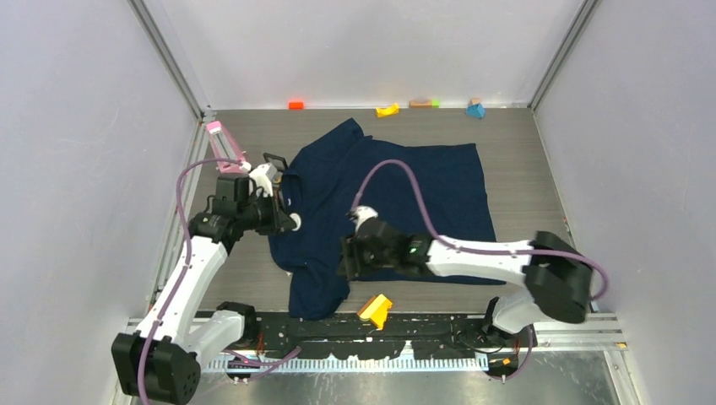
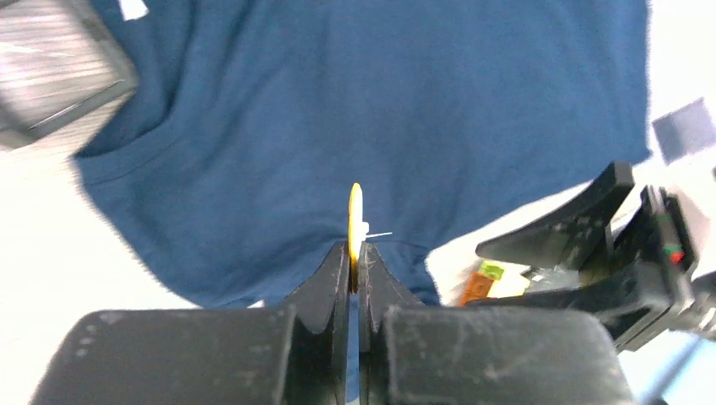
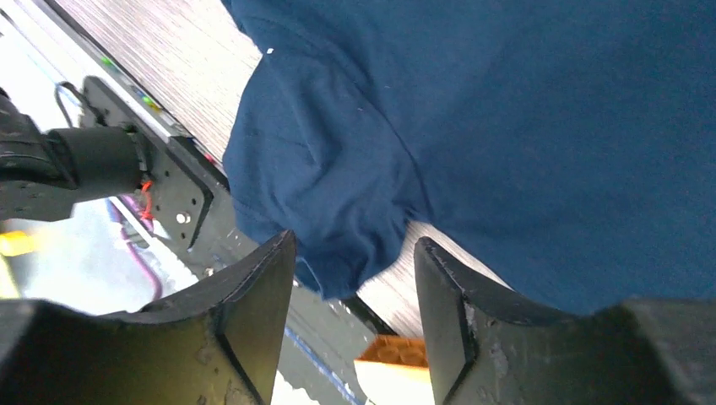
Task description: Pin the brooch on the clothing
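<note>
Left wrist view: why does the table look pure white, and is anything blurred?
Left wrist view: table beside the T-shirt is overexposed, top-left corner smeared; the brooch looks fairly sharp. Right wrist view: glare washes the lower left. Top external view: evenly lit.

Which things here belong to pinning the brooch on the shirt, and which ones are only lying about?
For the job: brooch, held in the shut left gripper; navy T-shirt; open right gripper.

Lying about: yellow wedge block, orange block, small yellow block, blue block.
</note>
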Robot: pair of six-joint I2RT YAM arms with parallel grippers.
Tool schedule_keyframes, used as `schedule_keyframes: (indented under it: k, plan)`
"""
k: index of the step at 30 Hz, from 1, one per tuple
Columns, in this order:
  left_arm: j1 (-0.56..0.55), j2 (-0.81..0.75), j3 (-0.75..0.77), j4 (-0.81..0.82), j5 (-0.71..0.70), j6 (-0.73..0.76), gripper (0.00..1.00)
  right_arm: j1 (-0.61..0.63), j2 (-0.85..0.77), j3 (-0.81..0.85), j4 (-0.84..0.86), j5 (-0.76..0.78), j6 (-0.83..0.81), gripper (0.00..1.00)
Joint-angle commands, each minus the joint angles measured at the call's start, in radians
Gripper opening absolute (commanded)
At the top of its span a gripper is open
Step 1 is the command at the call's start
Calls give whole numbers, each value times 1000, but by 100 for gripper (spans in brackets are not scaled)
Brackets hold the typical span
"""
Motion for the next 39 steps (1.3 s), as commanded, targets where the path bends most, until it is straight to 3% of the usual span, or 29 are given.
schedule_keyframes:
  k: [1, 8, 19, 32, 36, 39]
  plan:
    - [4, -50, 71, -107, -221, 100, 0, 112, 145, 131, 185, 111, -70, 58]
    - [4, -64, 45, -90, -246, 104, 0, 188, 354, 282, 174, 281, -108, 51]
    - [5, -83, 41, -103, -308, 113, 0, 259, 501, 356, 244, 196, -161, 45]
    - [4, -85, 37, -100, -310, 113, 0, 307, 657, 462, 169, 357, -289, 47]
    - [5, -82, 38, -100, -312, 114, 0, 330, 703, 485, 136, 391, -298, 34]
    - [5, -82, 38, -100, -318, 114, 0, 339, 694, 469, 147, 351, -291, 16]
